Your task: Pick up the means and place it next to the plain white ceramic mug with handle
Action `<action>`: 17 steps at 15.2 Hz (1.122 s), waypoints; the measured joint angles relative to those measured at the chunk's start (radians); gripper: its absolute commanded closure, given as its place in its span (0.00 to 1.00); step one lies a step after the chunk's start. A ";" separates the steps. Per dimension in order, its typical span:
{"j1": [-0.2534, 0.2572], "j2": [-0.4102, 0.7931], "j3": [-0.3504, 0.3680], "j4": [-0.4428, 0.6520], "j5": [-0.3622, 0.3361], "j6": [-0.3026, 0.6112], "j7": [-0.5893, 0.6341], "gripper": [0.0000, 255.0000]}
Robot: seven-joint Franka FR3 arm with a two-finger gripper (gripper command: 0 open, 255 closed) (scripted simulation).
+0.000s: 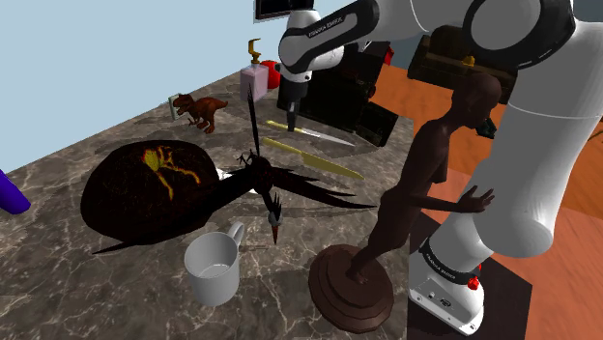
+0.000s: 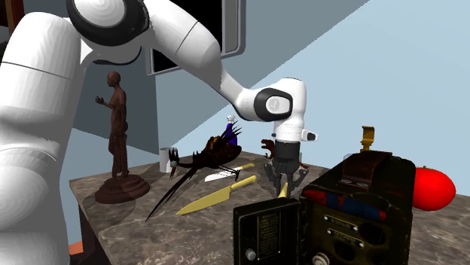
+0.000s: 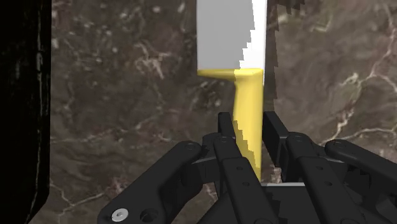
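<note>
1. The end effector (image 3: 248, 127) is clamping the knife (image 3: 230, 44) by its yellow handle, fingers pressing both sides, likely for a balanced lift.
2. The knife is lying on the tabletop (image 1: 275, 304) at the shoulder view's upper centre, well apart from the white mug (image 1: 213, 269) at lower left.
3. The arm (image 1: 329, 39) is reaching up-left, wrist pointing down.

You work in even, fairly bright light from overhead: the white arm (image 1: 541, 145) shades softly, shadows on the dark marble table (image 1: 280, 290) are faint, and the brown statue (image 1: 425, 164) goes nearly black. In the wrist view, the shadows on and beside the knife (image 3: 222, 38) have jagged, stair-stepped edges; all else is sharp.
</note>
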 measured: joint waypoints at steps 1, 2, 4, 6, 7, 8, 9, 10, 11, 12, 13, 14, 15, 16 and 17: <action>0.001 -0.005 0.000 0.008 -0.002 -0.012 0.003 1.00; 0.001 -0.012 -0.001 0.015 -0.005 -0.026 0.004 1.00; 0.004 -0.028 -0.002 0.021 -0.011 -0.048 0.009 1.00; 0.003 -0.034 -0.004 0.042 -0.014 -0.074 0.009 1.00; 0.003 -0.041 -0.005 0.046 -0.016 -0.085 0.010 1.00; 0.004 -0.048 -0.005 0.052 -0.019 -0.098 0.012 1.00; 0.005 -0.053 -0.005 0.061 -0.021 -0.111 0.016 1.00; 0.004 -0.058 -0.006 0.068 -0.022 -0.122 0.014 1.00; 0.004 -0.060 -0.007 0.080 -0.023 -0.137 0.015 1.00; 0.004 -0.064 -0.007 0.086 -0.025 -0.147 0.016 1.00; 0.006 -0.070 -0.007 0.093 -0.027 -0.160 0.019 1.00; 0.006 -0.071 -0.007 0.104 -0.028 -0.171 0.020 1.00; 0.006 -0.076 -0.008 0.110 -0.029 -0.182 0.020 1.00; 0.005 -0.077 -0.008 0.125 -0.030 -0.198 0.020 1.00; 0.005 -0.082 -0.009 0.132 -0.032 -0.210 0.020 1.00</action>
